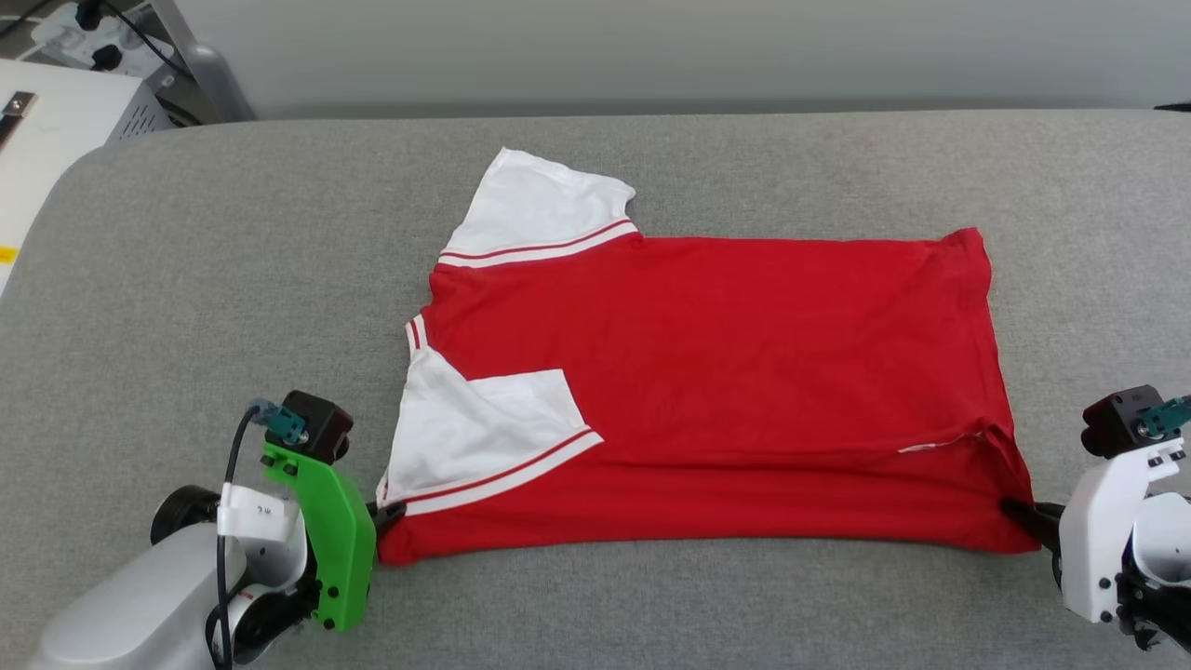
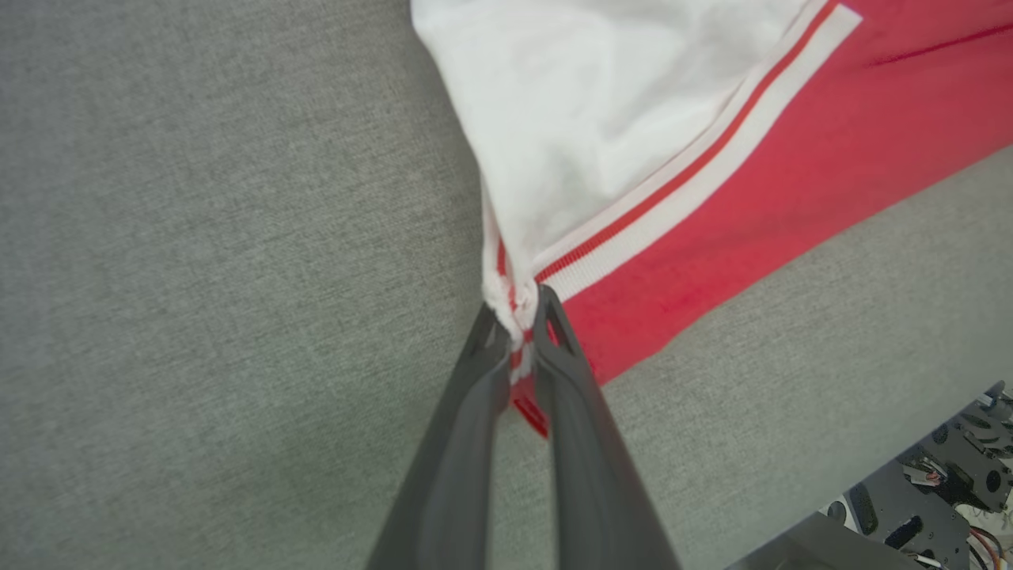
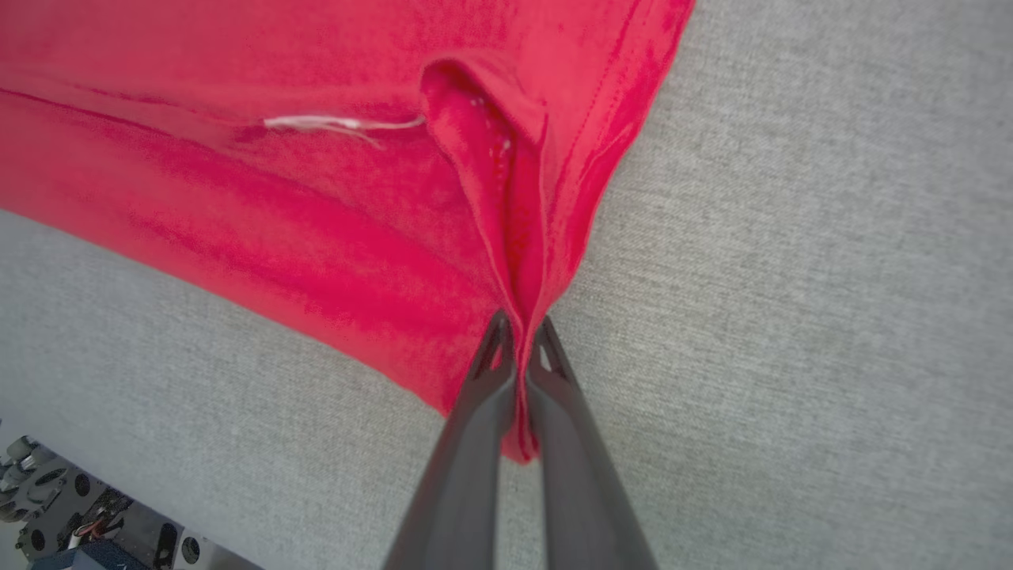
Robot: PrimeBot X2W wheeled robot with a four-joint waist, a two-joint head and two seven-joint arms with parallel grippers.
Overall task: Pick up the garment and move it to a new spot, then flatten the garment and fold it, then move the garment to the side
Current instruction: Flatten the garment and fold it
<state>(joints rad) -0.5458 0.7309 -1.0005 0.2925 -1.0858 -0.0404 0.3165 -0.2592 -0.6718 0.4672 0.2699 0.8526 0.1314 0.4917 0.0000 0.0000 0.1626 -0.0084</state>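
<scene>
- The garment (image 1: 707, 372) lies spread flat on the middle of the grey table (image 1: 214, 279), plain red side up. Its collar end is toward the table's left end and its hem toward the table's right end.
- One white sleeve (image 1: 540, 209) sticks out toward the table's far edge. The other sleeve (image 1: 475, 437) is folded in over the red body, its striped trim running aslant.
- A thin white strip (image 1: 935, 445) shows on the red cloth close to the hem, on the side nearer the table's front edge.
- The left gripper (image 1: 386, 514) is low over the table's front left part. Its two dark fingers (image 2: 570, 380) are pressed together on the garment's shoulder corner, with white and red cloth bunched between them.
- The right gripper (image 1: 1019, 510) is low over the table's front right part, fingers (image 3: 475, 412) pinched on the hem corner, which is drawn into a tight fold.
- A green bracket (image 1: 330, 540) rides on the left wrist, and a white bracket (image 1: 1103, 530) on the right.
- Beyond the table's far left corner stands a white cabinet (image 1: 56, 121) with black cables.
</scene>
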